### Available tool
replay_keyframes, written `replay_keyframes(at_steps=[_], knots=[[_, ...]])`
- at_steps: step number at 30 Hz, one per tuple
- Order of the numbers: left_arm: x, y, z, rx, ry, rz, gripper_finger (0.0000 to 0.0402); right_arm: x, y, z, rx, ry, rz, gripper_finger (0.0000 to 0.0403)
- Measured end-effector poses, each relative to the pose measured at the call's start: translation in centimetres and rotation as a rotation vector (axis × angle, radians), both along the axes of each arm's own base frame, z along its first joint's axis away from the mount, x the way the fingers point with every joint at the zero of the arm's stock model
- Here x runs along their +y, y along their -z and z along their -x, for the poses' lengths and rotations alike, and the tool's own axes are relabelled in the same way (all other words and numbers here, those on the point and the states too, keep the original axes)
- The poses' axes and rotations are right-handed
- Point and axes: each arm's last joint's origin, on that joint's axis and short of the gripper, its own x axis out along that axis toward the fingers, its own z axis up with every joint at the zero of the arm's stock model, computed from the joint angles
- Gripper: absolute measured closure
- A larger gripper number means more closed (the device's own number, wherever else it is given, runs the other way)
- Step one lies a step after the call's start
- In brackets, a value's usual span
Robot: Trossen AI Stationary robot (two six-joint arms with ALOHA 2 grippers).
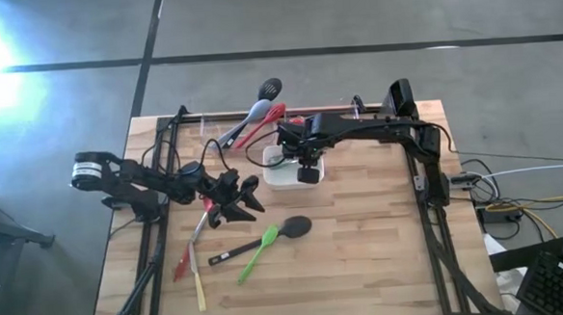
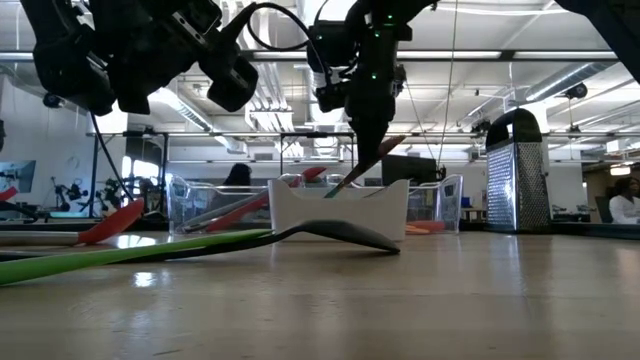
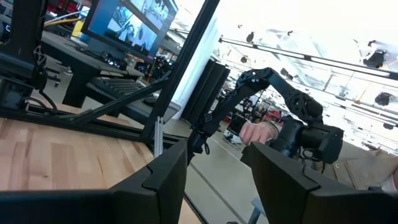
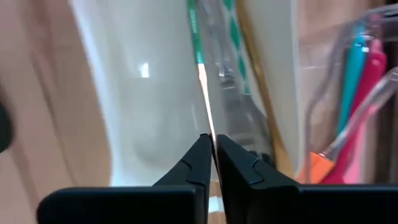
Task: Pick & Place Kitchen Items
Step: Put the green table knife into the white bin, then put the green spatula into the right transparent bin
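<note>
The green spoon [image 2: 130, 250] lies on the surface, near the left gripper [image 1: 237, 200], which stands apart. The right gripper [image 1: 307, 168], pressed together on a thin utensil [image 4: 208, 118], hovers over the white dish [image 1: 284, 177]; placing is in hand, and releasing seems next.

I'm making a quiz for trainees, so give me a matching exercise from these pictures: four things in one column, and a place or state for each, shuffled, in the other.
Things:
1. left gripper
2. right gripper
3. green spoon
4. white square dish

Places or states:
A. lying flat on the bare wood
B. shut, over the dish
C. open, holding nothing
D. sitting beside the clear plastic bin

Pairs: 1-C, 2-B, 3-A, 4-D
</note>
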Motion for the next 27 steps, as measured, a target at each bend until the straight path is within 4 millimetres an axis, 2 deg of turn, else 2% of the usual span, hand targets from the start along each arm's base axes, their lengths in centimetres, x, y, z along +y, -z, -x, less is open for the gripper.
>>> replay_keyframes(at_steps=[9,14,21,27], knots=[[0.0,0.0,0.0,0.000,-0.001,-0.001,0.0223,-0.1,0.0,0.0,0.004,0.020,0.035,0.0288],[0.0,0.0,0.0,-0.003,-0.001,-0.005,0.0223,1.1,-0.5,-0.2,0.001,-0.010,0.037,0.0253],[-0.1,0.1,0.0,0.009,0.029,-0.003,0.0223,5.7,-3.6,0.3,-0.080,-0.014,0.024,0.0261],[-1.5,0.5,0.2,0.061,0.206,-0.030,0.0223,11.1,-5.6,1.8,-0.095,0.018,-0.020,0.0287]])
